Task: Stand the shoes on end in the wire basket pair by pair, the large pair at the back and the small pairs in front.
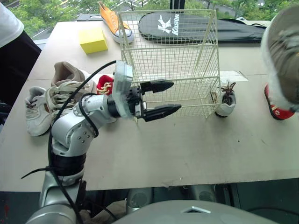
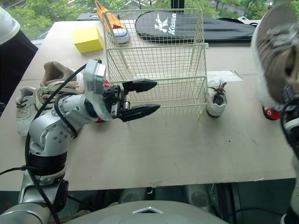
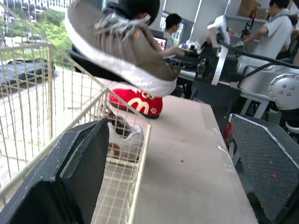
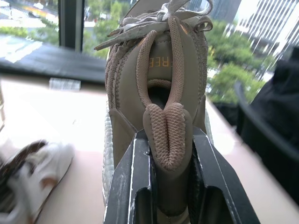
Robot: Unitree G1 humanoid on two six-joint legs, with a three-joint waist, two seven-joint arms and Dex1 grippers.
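Basket (image 1: 168, 11) sits mid-table, open top up. Every shoe in view is outside it.

Room: the table (image 1: 187, 154) has a bare strip between the basket front and the near edge. Right of the basket there is a free lane between the small white shoe (image 1: 227, 102), which is just beside the front-right corner, and the red shoe (image 1: 275, 111) near the right table edge. The left side is crowded: white sneakers (image 1: 39, 109), other tan shoe (image 1: 65, 72) and other red shoe (image 1: 105, 84) are bunched together near the left edge. At the back, the orange shoe (image 1: 112, 21) is just beside the rear-left corner, the yellow block (image 1: 92, 39) is further left, and the black bag (image 1: 224, 25) lies along the far edge behind the basket. A person (image 1: 11, 46) stands at the far left corner.

Left arm: elbow bent, forearm level over the table, wrist level so the fingers are side by side. Left gripper (image 1: 176, 96) is wide open and holds nothing, fingers pointing to the robot's right along the basket's front wall at the front-left corner. It is close against the wire; I can't tell if it touches.

Right arm: raised high at the right, well off the table. Right gripper (image 4: 170, 149) is clamped on the heel of the tan shoe (image 1: 282, 56), one finger on each side of the heel counter. The shoe hangs in the air right of the basket, above the red shoe.
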